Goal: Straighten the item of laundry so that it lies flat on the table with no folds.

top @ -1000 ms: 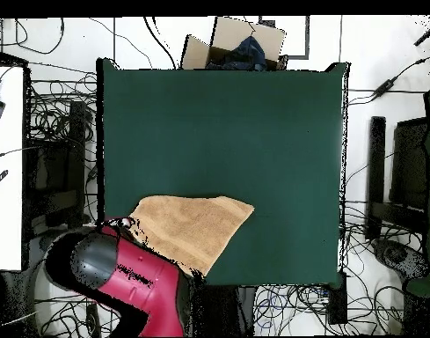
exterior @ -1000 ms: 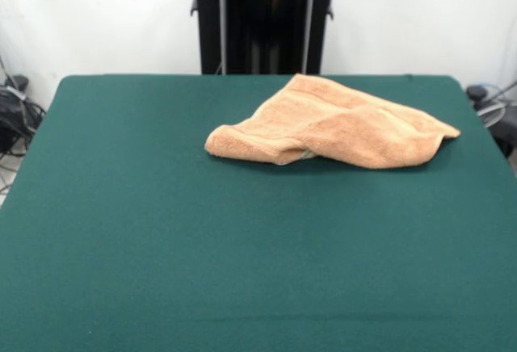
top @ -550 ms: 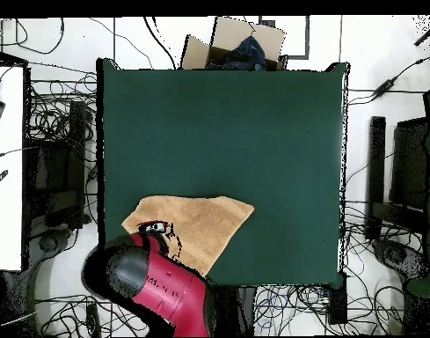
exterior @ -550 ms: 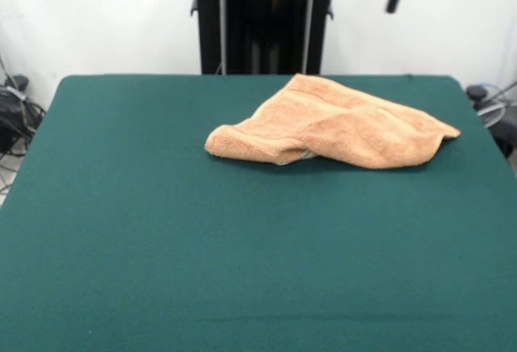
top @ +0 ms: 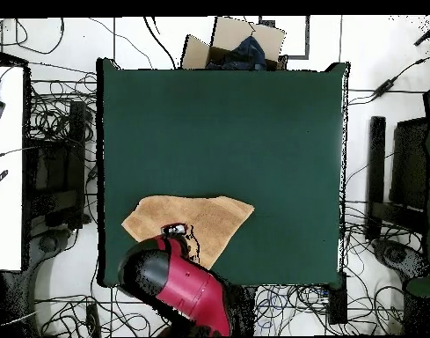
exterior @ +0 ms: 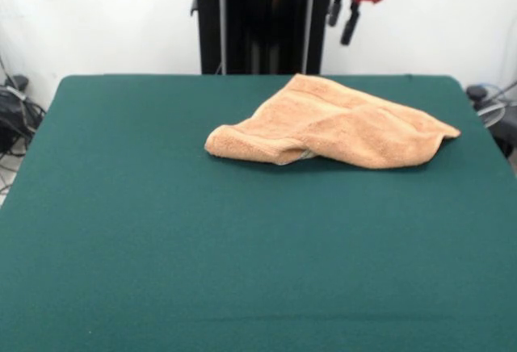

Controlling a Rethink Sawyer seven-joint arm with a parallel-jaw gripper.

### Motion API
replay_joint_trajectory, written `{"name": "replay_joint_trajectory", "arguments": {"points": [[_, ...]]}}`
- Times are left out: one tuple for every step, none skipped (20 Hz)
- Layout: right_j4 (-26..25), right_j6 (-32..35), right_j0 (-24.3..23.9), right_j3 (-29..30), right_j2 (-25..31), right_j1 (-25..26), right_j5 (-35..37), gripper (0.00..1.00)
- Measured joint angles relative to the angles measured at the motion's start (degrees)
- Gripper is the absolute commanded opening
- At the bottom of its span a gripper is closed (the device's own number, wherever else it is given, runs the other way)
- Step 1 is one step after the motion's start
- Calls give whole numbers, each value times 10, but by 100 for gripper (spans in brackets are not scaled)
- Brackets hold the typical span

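Front view shows the towel (exterior: 335,132) folded over itself near the table's (exterior: 161,247) far edge; the gripper (exterior: 342,14), fingers parted and empty, hangs above it, likely lining up to grasp a fold.

One camera faces across the table (exterior: 161,247); another looks straight down, both sharing it.

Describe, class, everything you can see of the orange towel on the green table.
The towel is peach-orange terry cloth with a hemmed band across it. It is folded over itself in a rumpled, roughly triangular heap, not flat, with a pale bit peeking from its front fold. It rests on the table near the robot's edge. The gripper hangs above, apart from it; nothing else touches it.
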Motion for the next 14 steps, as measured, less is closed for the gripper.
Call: {"name": "replay_joint_trajectory", "arguments": {"points": [[-6,0,-7,3,8,5,-13,100],[-8,0,-9,4,11,7,-19,100],[-16,0,-17,8,22,15,-40,100],[-20,0,-21,10,26,18,-49,100],[-26,0,-28,14,36,26,-68,100],[-32,0,-32,16,43,32,-80,100],[-36,0,-36,17,49,38,-93,100],[-42,0,-41,18,57,46,-108,100],[-46,0,-43,18,62,51,-117,100],[-54,0,-49,18,75,65,-140,100],[-59,0,-52,18,82,73,-153,100],[-63,0,-55,18,88,79,-162,100],[-68,0,-58,18,95,88,-173,100],[-74,0,-63,18,102,98,-183,100]]}}
